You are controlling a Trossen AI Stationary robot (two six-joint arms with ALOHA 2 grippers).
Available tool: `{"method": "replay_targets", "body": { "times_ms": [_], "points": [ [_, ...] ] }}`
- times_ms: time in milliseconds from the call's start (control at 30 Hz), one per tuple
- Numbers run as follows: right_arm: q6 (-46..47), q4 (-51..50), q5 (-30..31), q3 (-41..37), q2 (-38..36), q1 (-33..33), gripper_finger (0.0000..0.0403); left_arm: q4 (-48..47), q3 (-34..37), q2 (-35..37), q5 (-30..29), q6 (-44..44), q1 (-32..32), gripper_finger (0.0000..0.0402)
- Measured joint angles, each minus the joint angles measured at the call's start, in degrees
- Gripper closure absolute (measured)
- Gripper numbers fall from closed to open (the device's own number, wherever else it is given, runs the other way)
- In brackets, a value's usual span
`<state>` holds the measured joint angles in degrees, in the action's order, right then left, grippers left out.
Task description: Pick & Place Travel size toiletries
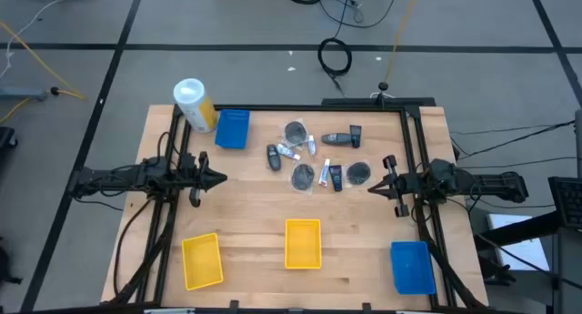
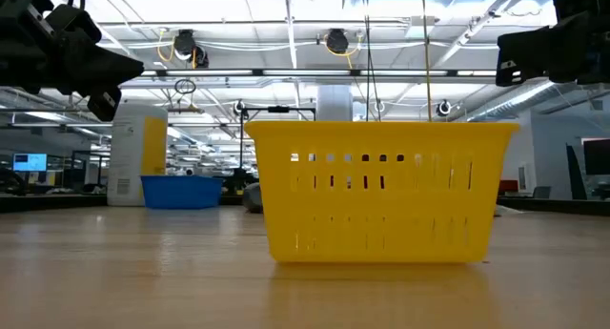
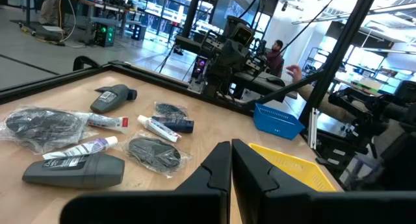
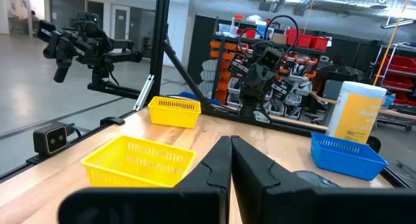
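The left gripper (image 1: 218, 178) is hovering at the left side of the wooden table (image 1: 255, 223), pointing toward the middle; its fingers (image 3: 218, 172) are lying pressed together and holding nothing. Behind it, at the far left corner, the white-and-yellow canister (image 1: 194, 104) is standing upright beside a blue tray (image 1: 233, 128). Near the front edge, a yellow tray (image 1: 202, 260) is sitting on the left.

The travel size toiletries (image 1: 314, 157) are lying scattered at the middle of the far half of the table, between the two arms. Among them, one dark bottle (image 1: 274, 157) is lying with its long axis running roughly near to far, another dark bottle (image 1: 342, 137) is lying across, left to right, and the grey clear-wrapped packets (image 1: 303, 176) are resting flat among thin white tubes (image 1: 289, 151).

A second yellow tray (image 1: 303, 243) is standing at the front centre. The right gripper (image 1: 373, 187) is hovering just right of the toiletries, fingers (image 4: 218, 165) closed together on nothing. A second blue tray (image 1: 412, 266) is sitting at the front right corner. Nothing is showing inside any tray
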<state>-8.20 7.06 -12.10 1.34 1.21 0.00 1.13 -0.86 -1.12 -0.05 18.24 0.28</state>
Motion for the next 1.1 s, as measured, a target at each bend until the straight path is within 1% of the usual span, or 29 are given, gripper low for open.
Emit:
{"method": "replay_targets", "body": {
  "times_ms": [933,1100],
  "points": [
    [-0.03,0.01,0.02,0.01,-0.01,-0.01,0.0399,0.00,-0.01,0.00,-0.01,0.00,0.00,0.0392],
    [-4.26,0.45,0.01,-0.01,-0.01,0.00,0.0399,0.00,-0.02,-0.01,0.00,0.00,0.01,0.0391]
  ]
}}
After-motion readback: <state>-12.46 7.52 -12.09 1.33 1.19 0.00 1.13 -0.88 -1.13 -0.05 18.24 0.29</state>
